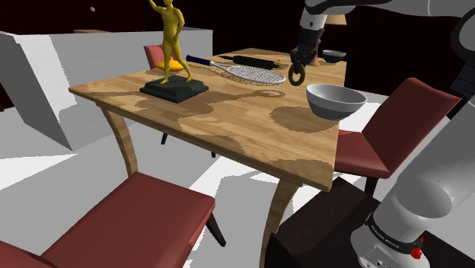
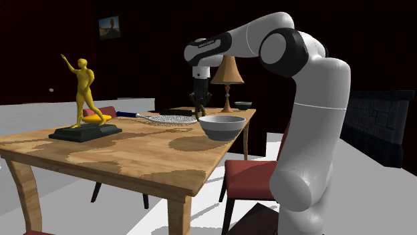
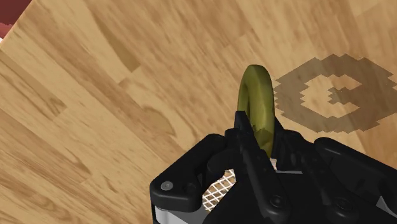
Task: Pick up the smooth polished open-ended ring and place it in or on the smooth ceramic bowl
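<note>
Gripper [image 3: 259, 147] closed on the ring [image 3: 257, 102], both black fingers pinching the band at its upper arc, so the loop stands on edge and juts out beyond the fingertips. Ring is clear of the wooden table [image 3: 114, 95], hanging in air; its shadow [image 3: 336, 95] falls on bare wood a little off to one side. In the shoulder view it hangs between the mesh-headed racket [image 1: 255, 74] and the grey-white bowl [image 1: 335, 100], near the bowl's rim on that view's left and, as far as I can judge, not yet above the opening. Handling, by estimate: small, rigid, probably light for the arm, no give under the pads. Surface reads smooth and rounded, so likely slippery, and a round band in flat fingers could swivel or slide if the hand tilts or jolts. Best hold looks like what is used now, across the solid part of the band away from the opening, with the loop's plane running between the fingers. Not fragile by the look of it, though a drop onto the bowl could ring or chip the bowl's edge. Appearance: dull olive-gold, thick rounded section, soft sheen. The gap itself does not show on the ring from the wrist; the shadow shows a C-shaped break.
</note>
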`<control>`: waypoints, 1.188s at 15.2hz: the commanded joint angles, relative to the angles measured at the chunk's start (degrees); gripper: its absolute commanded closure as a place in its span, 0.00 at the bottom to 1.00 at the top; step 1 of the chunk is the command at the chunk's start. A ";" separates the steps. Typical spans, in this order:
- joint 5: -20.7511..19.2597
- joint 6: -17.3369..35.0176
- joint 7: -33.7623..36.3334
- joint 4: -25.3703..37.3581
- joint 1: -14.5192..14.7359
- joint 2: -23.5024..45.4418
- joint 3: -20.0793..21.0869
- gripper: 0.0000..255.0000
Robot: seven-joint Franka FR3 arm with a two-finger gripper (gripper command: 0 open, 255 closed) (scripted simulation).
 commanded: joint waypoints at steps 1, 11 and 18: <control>0.09 -1.65 -0.15 2.07 -0.02 0.43 -0.04 1.00; 0.60 -10.09 -0.80 13.34 -0.09 3.28 -0.19 1.00; 1.19 -16.65 -1.42 23.12 -0.31 6.54 -0.43 1.00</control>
